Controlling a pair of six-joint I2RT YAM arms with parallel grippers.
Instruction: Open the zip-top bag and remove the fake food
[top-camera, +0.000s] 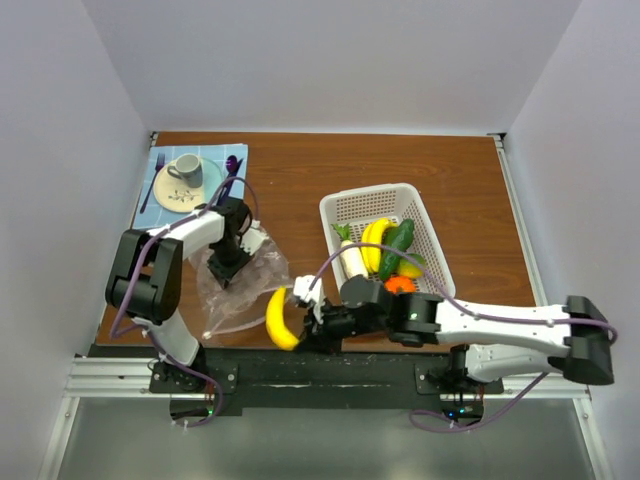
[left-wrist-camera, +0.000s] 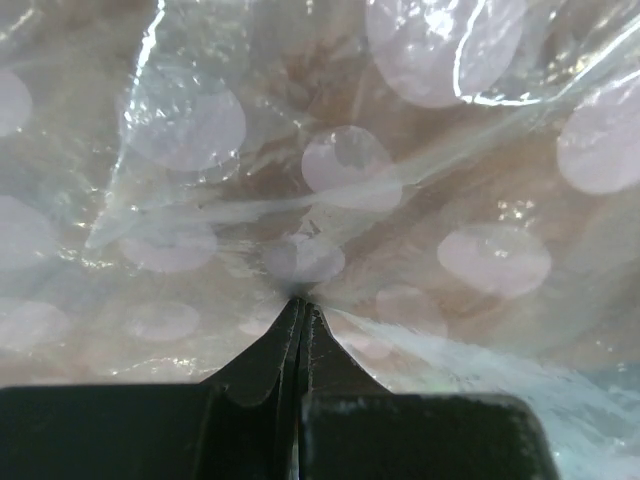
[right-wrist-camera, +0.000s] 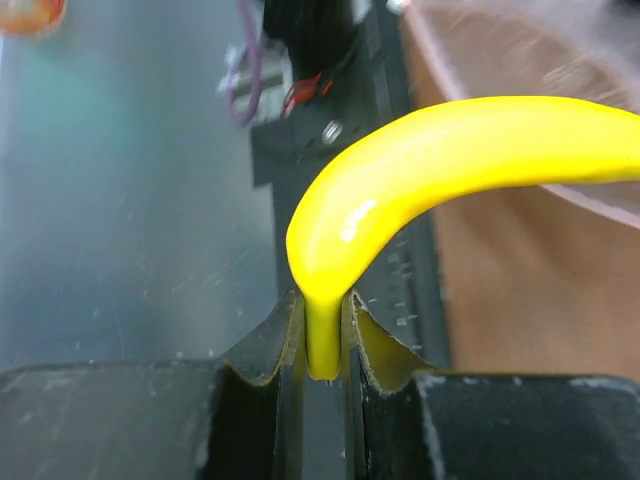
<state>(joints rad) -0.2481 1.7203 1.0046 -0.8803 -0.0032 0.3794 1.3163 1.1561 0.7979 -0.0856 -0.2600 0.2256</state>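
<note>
Item 1: right tool (right-wrist-camera: 322, 310) clamped on stem tip of yellow curved plastic banana (right-wrist-camera: 450, 150). Banana over near desk (top-camera: 300, 170) edge, long axis roughly 12–6 o'clock. Right arm stretched low from 3 o'clock.
Item 2: clear crinkly zip-top bag (top-camera: 245, 285), 10 o'clock of banana, mouth just beside it. Left tool (left-wrist-camera: 300, 300) pinched together on bag film.
Item 3: white perforated plastic basket (top-camera: 365, 192), 2 o'clock of banana, other fake food (top-camera: 395, 245) inside. Right arm nearer.

You're working in a robot lab cell: bare white walls (top-camera: 80, 120) box in a wooden table (top-camera: 300, 170). Clear bag film (top-camera: 110, 372) sits behind the jaws of the left gripper (top-camera: 222, 277).
</note>
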